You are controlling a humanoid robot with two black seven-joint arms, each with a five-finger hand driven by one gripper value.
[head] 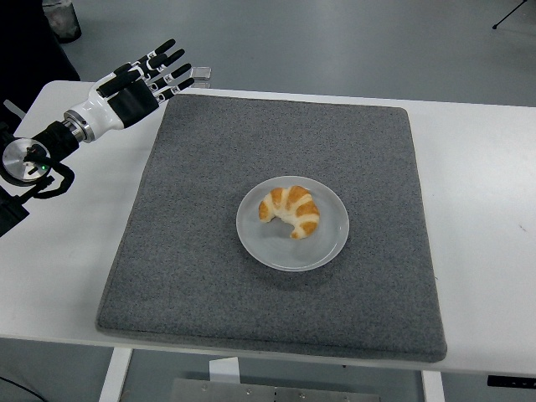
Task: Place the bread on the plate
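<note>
A croissant-shaped bread (291,211) with orange and cream stripes lies on a round grey plate (330,248) in the middle of a dark grey mat (201,218). My left hand (149,77) hovers over the far left corner of the mat, well up and to the left of the plate. Its fingers are spread and hold nothing. My right arm is out of view.
The mat lies on a white table (486,209). A small clear object (201,74) sits at the table's far edge just beyond the left hand.
</note>
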